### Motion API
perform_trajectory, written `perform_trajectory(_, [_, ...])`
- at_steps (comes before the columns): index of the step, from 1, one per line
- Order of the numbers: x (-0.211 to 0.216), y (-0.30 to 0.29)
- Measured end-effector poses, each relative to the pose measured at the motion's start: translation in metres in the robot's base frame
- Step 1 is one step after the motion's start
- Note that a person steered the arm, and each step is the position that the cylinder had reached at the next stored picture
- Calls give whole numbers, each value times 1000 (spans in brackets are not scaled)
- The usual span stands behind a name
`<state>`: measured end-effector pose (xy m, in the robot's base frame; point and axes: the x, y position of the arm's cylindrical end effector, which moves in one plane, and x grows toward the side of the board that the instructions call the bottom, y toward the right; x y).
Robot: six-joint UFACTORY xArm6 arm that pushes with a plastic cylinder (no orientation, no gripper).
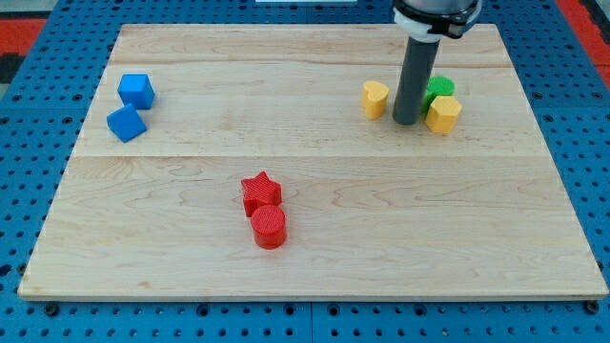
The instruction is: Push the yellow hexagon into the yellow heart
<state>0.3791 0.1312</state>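
The yellow hexagon point(444, 113) lies at the view's upper right of the wooden board. The yellow heart point(376, 98) lies a short way to its left. My tip point(406, 122) stands on the board between the two, close to the left side of the hexagon and a small gap right of the heart. A green block point(440, 88) sits just above the hexagon, partly hidden behind the rod; its shape cannot be made out.
Two blue cubes point(136, 91) point(126, 123) lie at the view's upper left. A red star point(260, 192) and a red cylinder point(270, 228) touch each other at the lower middle. The board's edge point(305, 295) borders blue pegboard.
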Motion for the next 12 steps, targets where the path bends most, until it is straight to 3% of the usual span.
perform_trajectory(1, [0,1])
perform_trajectory(2, [30,-12])
perform_trajectory(3, [51,67])
perform_trajectory(4, [51,97])
perform_trajectory(8, [27,113])
perform_trajectory(9, [22,89])
perform_trajectory(12, [-31,-91])
